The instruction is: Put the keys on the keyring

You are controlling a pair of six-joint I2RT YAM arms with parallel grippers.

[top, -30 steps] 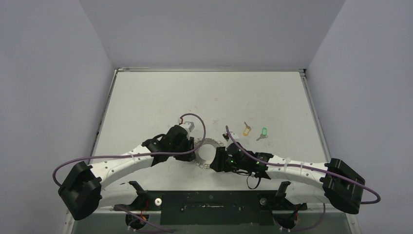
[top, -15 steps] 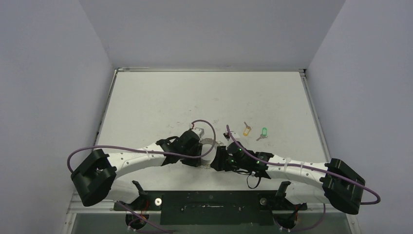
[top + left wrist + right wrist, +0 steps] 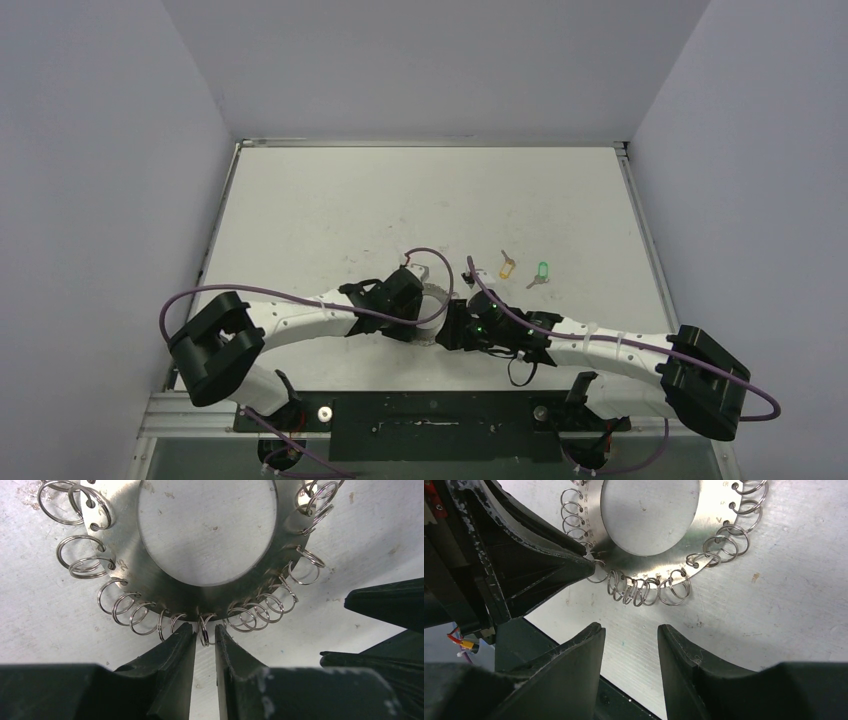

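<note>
The keyring (image 3: 436, 294) lies flat on the table between my two grippers: a silvery disc (image 3: 150, 587) with an open centre and wire loops all round. My left gripper (image 3: 205, 632) is at its near rim, jaws narrowly apart with one wire loop (image 3: 204, 630) between the tips. My right gripper (image 3: 629, 630) is open and empty, a short way back from the ring's (image 3: 719, 525) looped edge. The left fingers (image 3: 549, 565) touch the rim in the right wrist view. The keys lie apart to the right: a yellow-orange one (image 3: 507, 267) and a green one (image 3: 542, 270).
The right gripper's dark fingers (image 3: 385, 605) show at the right edge of the left wrist view. Both arms (image 3: 300, 320) lie low near the table's front edge (image 3: 430, 395). Grey walls enclose the table on three sides.
My left arm has swung right and in to the ring's near rim, and its jaws have narrowed around a loop. The right arm and the keys have not moved.
</note>
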